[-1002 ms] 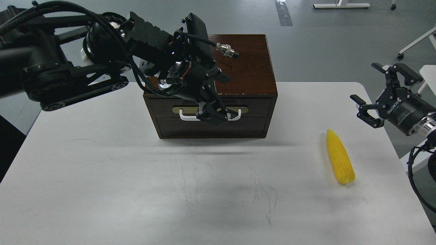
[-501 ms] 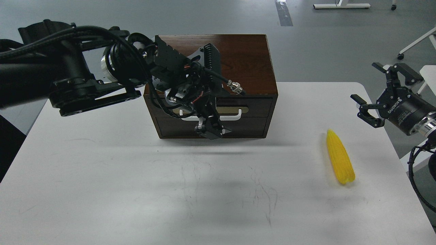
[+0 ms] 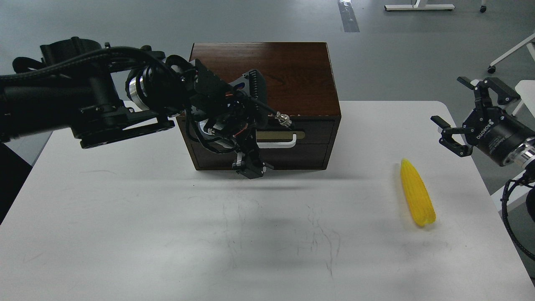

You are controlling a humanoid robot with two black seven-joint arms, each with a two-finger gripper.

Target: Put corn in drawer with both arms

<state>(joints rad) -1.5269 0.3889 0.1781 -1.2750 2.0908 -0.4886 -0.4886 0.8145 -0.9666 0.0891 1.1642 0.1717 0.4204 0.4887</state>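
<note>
The yellow corn (image 3: 417,192) lies on the white table at the right, tip pointing away from me. The dark brown box stands at the table's back middle; its drawer (image 3: 315,127) is closed, and its white bar handle (image 3: 279,140) is partly hidden by my left arm. My left gripper (image 3: 250,168) points down in front of the box's lower panel, below the left half of the handle; its fingers are dark and cannot be told apart. My right gripper (image 3: 464,115) is open and empty, hovering behind and to the right of the corn.
The white table (image 3: 125,217) has faint scuff marks in the middle. Its right edge runs just beyond the corn. Grey floor lies behind, with a white wheeled frame (image 3: 508,54) at the far right.
My left gripper has dropped from the handle down to the lower panel and shifted a little left. The drawer stays closed. The right gripper and the corn have not moved.
</note>
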